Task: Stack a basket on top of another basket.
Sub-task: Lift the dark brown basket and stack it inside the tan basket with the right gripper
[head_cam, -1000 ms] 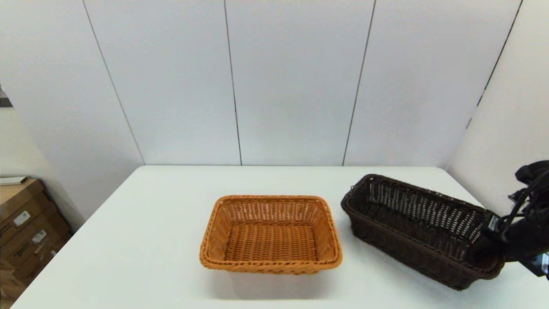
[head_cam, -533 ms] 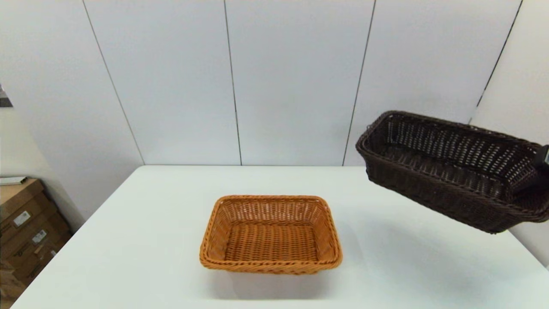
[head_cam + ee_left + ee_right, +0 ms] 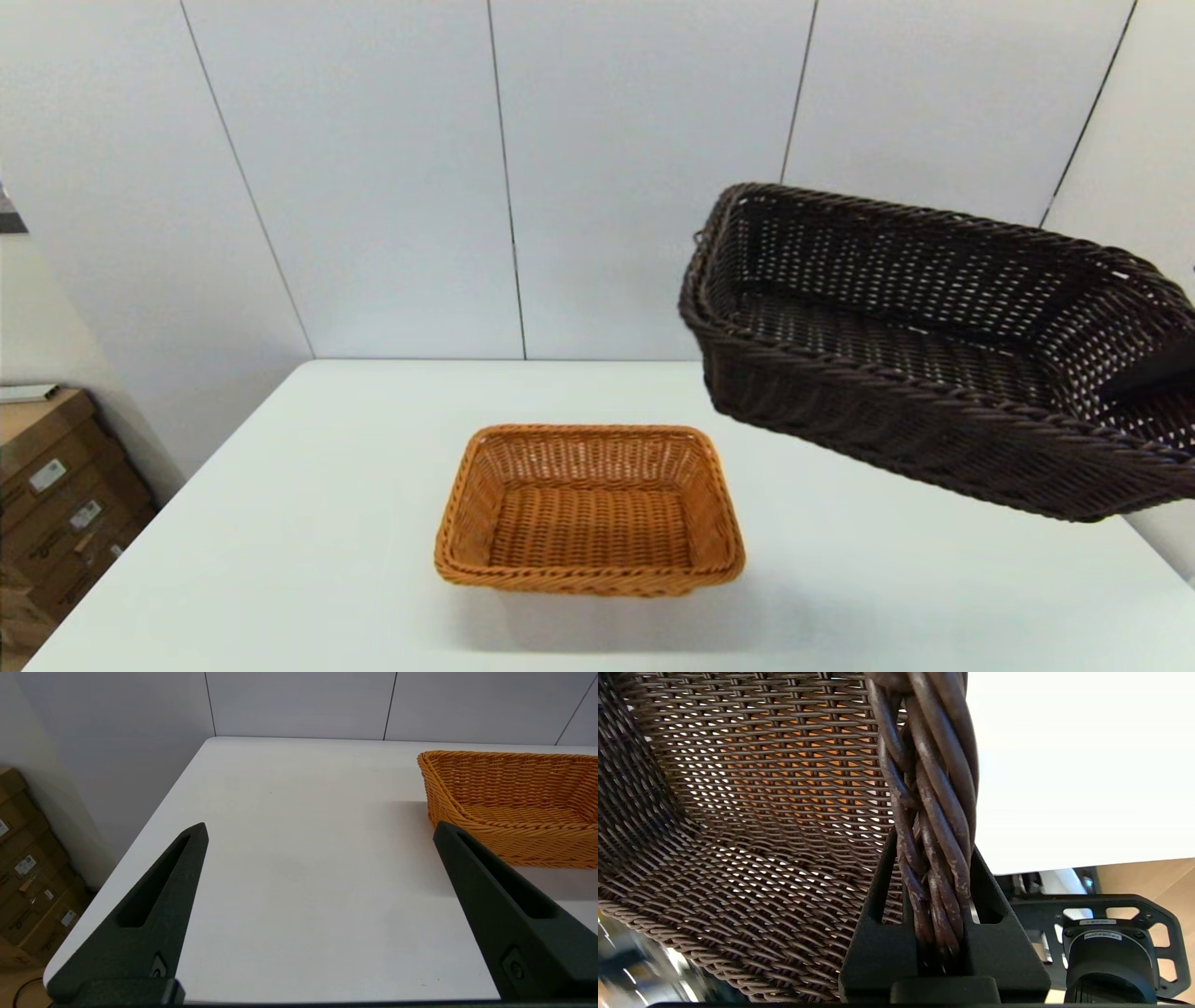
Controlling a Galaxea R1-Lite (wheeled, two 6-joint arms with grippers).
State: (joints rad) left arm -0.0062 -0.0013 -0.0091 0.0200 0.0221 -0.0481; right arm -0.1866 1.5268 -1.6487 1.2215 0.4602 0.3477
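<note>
Now airborne: dark basket (image 3: 934,355) lifted

Hoisted off the table's (image 3: 308,523) right side since a second ago, rim pinched in right gripper (image 3: 934,891). Hung tilted, beside the centred orange basket (image 3: 588,509). Left gripper (image 3: 320,833) gaped wide, parked near left edge.

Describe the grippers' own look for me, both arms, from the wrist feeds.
Left gripper: two long matte black fingers, wedge-shaped and tapering to points, each with a recessed slot along it and a small screw near the base. Right gripper: the same matte black tapered fingers with slot cut-outs. No cables or printed markings are visible on either one's fingers.
</note>
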